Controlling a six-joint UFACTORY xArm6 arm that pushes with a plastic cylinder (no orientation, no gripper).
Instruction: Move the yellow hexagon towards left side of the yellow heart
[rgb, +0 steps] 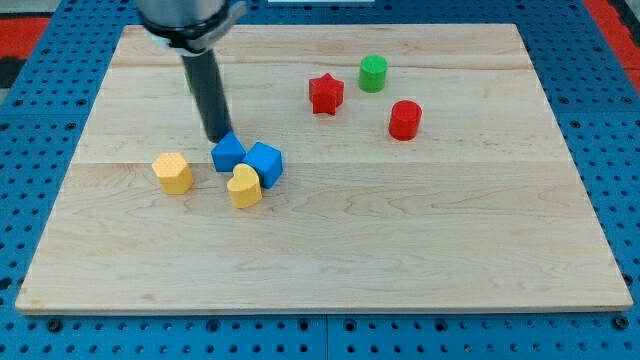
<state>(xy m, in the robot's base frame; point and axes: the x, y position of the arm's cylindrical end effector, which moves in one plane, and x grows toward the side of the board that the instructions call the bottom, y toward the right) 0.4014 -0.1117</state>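
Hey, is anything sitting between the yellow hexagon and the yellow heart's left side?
Nothing visible. The yellow hexagon and yellow heart have bare board between them. My tip is above, at a blue block.

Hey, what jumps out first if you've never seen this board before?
The dark rod dropping in from the view's top, my tip just above a left-of-centre cluster: two blue blocks with the yellow heart pressed below them. The yellow hexagon sits apart to their left; a red star, green cylinder and red cylinder lie upper right.

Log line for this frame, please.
my tip: just above two blue blocks | yellow hexagon: left of yellow heart, apart | untouched
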